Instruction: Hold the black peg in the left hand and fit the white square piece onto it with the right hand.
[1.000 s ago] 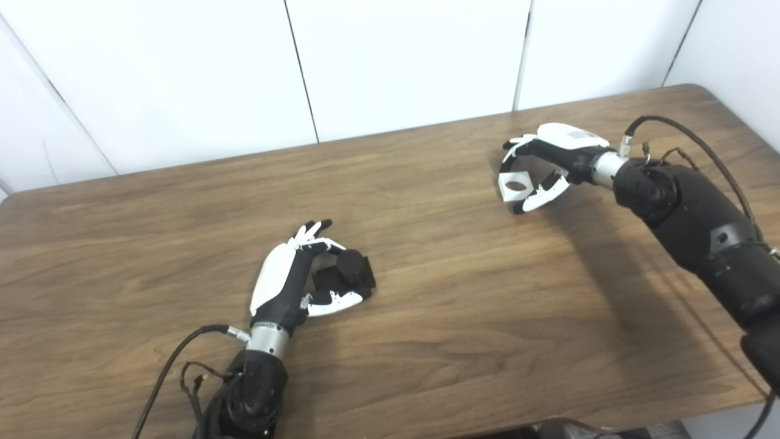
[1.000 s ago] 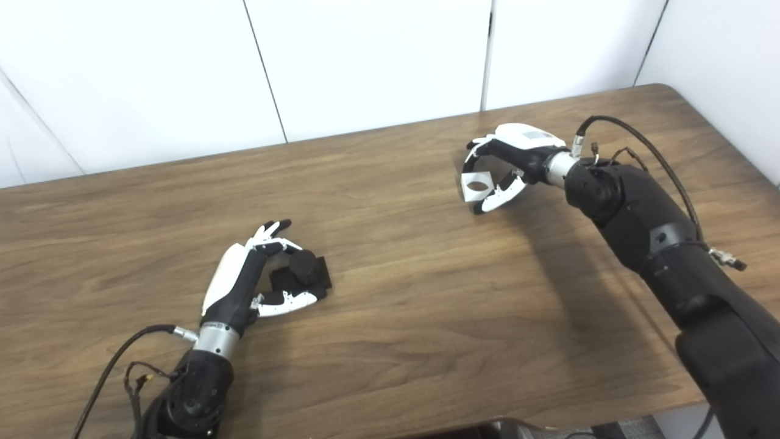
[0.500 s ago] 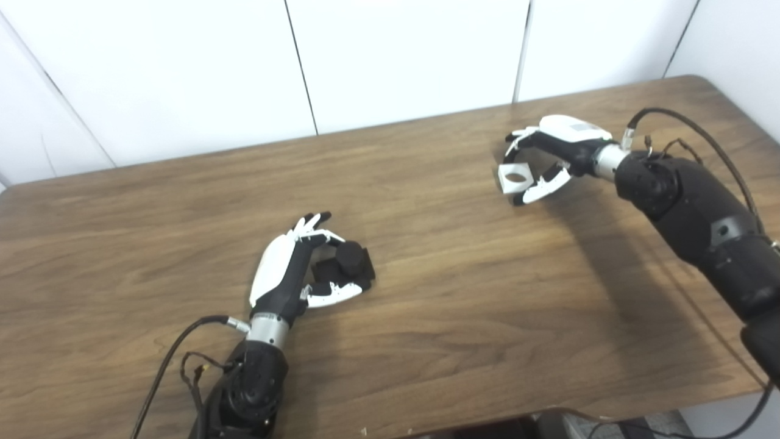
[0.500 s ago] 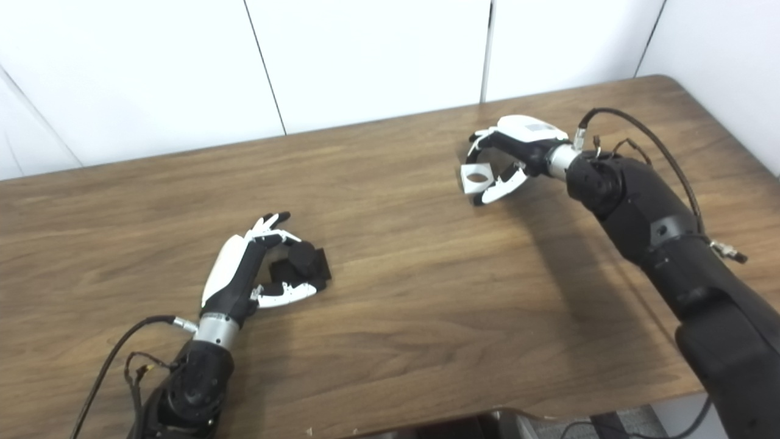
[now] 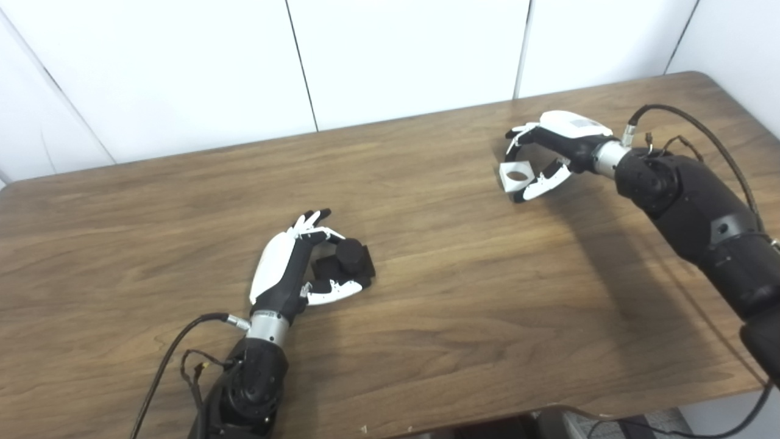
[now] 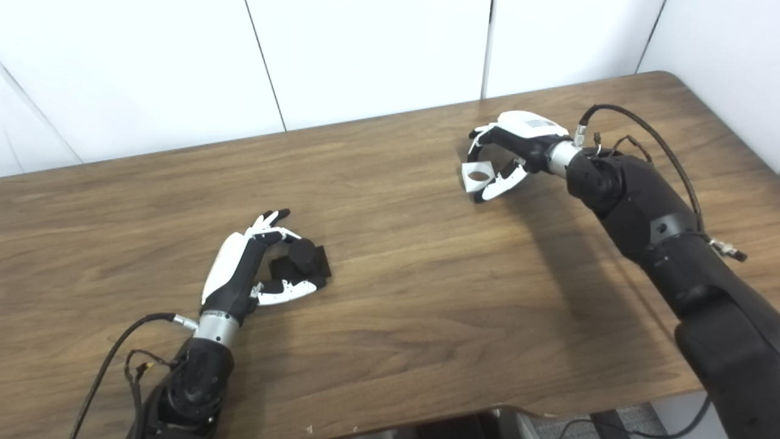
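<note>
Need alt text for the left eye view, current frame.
Two robot hands work far apart on a brown wooden table: the left hand, near the front, is closed around a black peg, and the right hand, at the far right, grips a white square piece with a round hole. White wall panels stand behind.

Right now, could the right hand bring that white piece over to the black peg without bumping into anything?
Probably yes: only bare table lies between the right hand, holding the white piece, and the black peg in the left hand.

Table layout, two stations.
Peg [image 5: 348,261] in left hand [image 5: 291,271], near-left on table [image 5: 426,317]; square piece [image 5: 515,175] in right hand [image 5: 557,146], far right, well apart.
</note>
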